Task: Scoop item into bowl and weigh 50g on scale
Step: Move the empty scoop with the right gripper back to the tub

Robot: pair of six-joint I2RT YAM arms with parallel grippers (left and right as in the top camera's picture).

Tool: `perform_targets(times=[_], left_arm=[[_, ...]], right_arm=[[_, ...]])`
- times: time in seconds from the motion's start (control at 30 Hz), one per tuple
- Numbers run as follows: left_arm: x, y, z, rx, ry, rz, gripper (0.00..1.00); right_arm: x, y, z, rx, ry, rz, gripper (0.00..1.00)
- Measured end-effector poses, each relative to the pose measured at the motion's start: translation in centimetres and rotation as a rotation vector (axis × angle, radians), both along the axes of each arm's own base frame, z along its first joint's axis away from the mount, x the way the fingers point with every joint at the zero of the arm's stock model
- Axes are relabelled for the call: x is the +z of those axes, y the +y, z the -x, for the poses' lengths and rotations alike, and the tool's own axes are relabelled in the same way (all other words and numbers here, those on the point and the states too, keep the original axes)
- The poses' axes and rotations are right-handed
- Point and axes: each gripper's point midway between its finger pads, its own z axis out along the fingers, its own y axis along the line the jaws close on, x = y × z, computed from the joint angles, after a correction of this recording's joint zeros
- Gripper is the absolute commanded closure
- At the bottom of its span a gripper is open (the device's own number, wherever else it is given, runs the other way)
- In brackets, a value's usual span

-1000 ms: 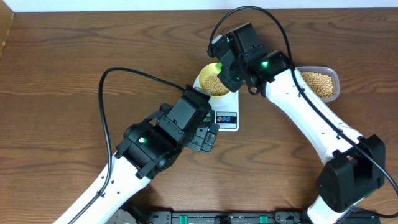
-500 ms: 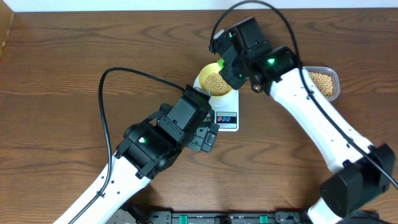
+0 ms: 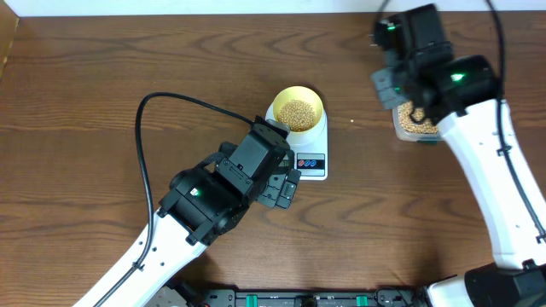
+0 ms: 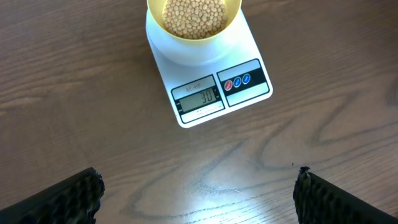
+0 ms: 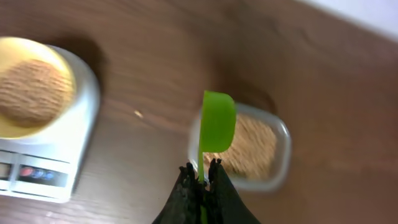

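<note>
One white scale (image 4: 205,102), one yellow bowl (image 3: 318,107), one clear tub (image 5: 283,143), one green scoop (image 5: 217,121) and two robot arms, the left arm (image 3: 200,200) and the right arm (image 3: 478,145), are counted at one wooden desk (image 3: 85,128), while the beans (image 4: 193,15) in bowl and tub are too many to be counted.

Wooden table (image 3: 85,85) with scale (image 3: 311,162) and clear tub (image 5: 283,149)

The white rectangular digital kitchen scale (image 4: 250,48) shows the number 30 in dark digits on its small grey display (image 4: 199,98), read from the left wrist view. A line of tiny print just above the display is too small to read. The round red and blue buttons (image 4: 237,81) beside it carry small marks that cannot be made out.
</note>
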Motion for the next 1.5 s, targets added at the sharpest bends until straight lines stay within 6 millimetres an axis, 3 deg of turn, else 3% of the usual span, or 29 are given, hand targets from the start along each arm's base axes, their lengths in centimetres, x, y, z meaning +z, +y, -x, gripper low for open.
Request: perform_targets(times=[0.27, 0.4, 0.8, 1.13, 1.5], left_arm=[[0.0, 0.0, 0.0, 0.0, 0.0, 0.0, 0.0], [0.0, 0.0, 0.0, 0.0, 0.0, 0.0, 0.0], [0.0, 0.0, 0.0, 0.0, 0.0, 0.0, 0.0], [0.0, 0.0, 0.0, 0.0, 0.0, 0.0, 0.0], [0.0, 0.0, 0.0, 0.0, 0.0, 0.0, 0.0]], right_arm=[[-0.9, -8.0, -0.1, -0.267, 0.045, -0.131, 0.99], [-2.6, -10.4, 0.6, -0.362, 0.087, -0.181, 0.99], [-8.4, -10.6, 1.2, -0.406, 0.161, -0.209, 0.99], [-11.7, -11.8, 1.4, -0.456, 0.156, -0.157, 0.99], [-12.3, -12.7, -0.3, -0.455, 0.064, -0.126, 0.99]])
